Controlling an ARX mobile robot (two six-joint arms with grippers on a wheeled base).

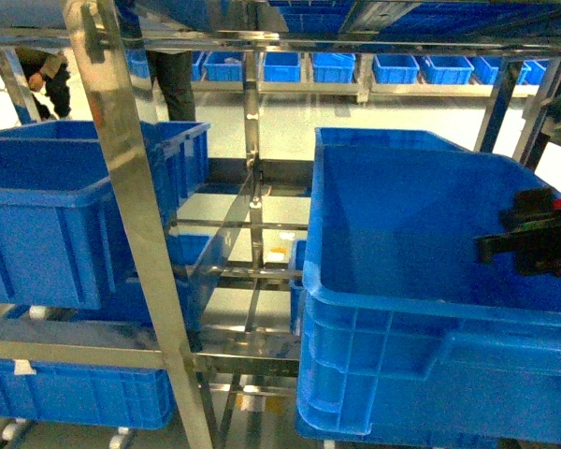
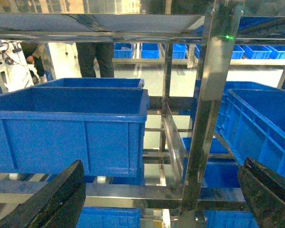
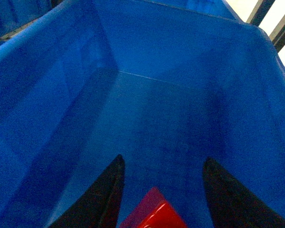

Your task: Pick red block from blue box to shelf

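1. Reference item: the large blue crate (image 1: 402, 374), a medium blue ribbed bin. All positions below are given relative to it.

2. Right gripper (image 1: 533, 234): in the head view it sits above the crate's open interior, close to the crate's right wall and just below rim level. In the right wrist view the two dark fingers (image 3: 109, 194) point down into the crate, toward its bare floor and far wall.

3. Jaw state, right: the fingers stand apart with a clear gap between the tips. The red block (image 3: 156, 216) lies in that gap at the lower edge of the right wrist view, above the crate floor. Only its upper part shows. The contact between the pads and the block falls outside the frame, so it cannot be told whether the block is clamped.

4. Left gripper (image 2: 161, 199): it is outside the crate, to its left and in front of it. The jaws are wide apart. One finger (image 2: 52, 199) and the other sit at opposite lower corners of the left wrist view, with nothing between them.

5. The shelf (image 1: 136, 206): this stainless-steel rack carries the crate on its rails. A tilted front post stands to the left of the crate.

6. Second blue crate (image 1: 65, 215): it rests on the same rack, to the left of the reference crate, beyond the post.

7. Background: behind the crate, a row of small blue bins (image 1: 337, 67) lines a far rack. A standing person (image 1: 175, 75) is visible beyond the crate, to its upper left.
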